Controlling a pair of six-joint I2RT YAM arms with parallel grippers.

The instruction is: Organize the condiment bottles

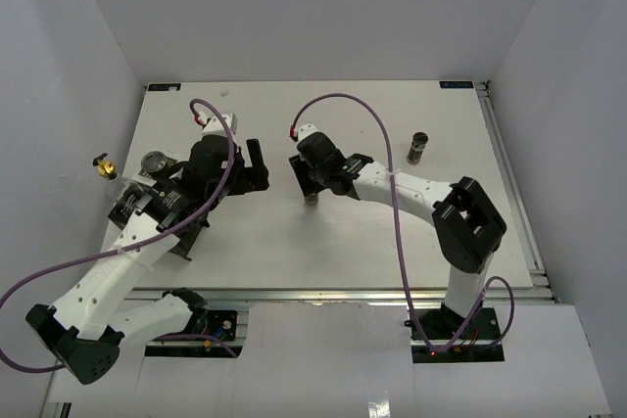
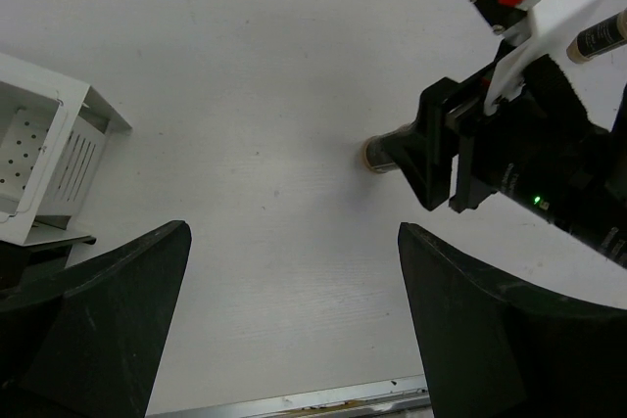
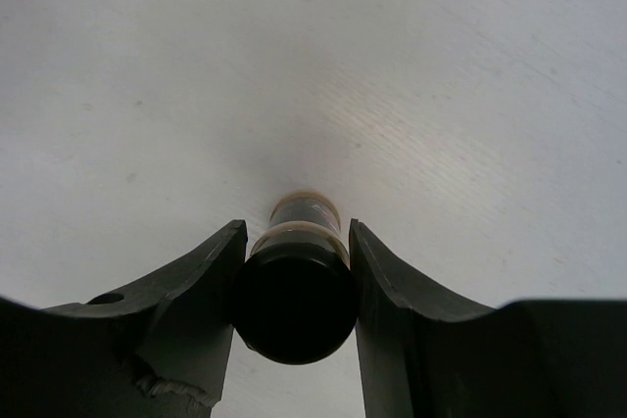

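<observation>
My right gripper (image 1: 312,186) is shut on the black cap of a slim dark bottle (image 3: 294,286) with a tan label, which it carries just above the table's middle (image 1: 312,199); its base shows in the left wrist view (image 2: 376,154). A second slim dark bottle (image 1: 418,147) stands at the right rear, also in the left wrist view (image 2: 600,36). A squat clear jar with a grey lid (image 1: 152,161) and a gold-capped bottle (image 1: 104,167) are at the left edge by the rack. My left gripper (image 1: 257,165) is open and empty above bare table (image 2: 294,320).
The black-and-white rack (image 2: 49,154) sits at the left edge, mostly hidden under my left arm in the top view (image 1: 147,205). The metal front edge of the table (image 2: 294,400) shows at the bottom of the left wrist view. White walls enclose the table.
</observation>
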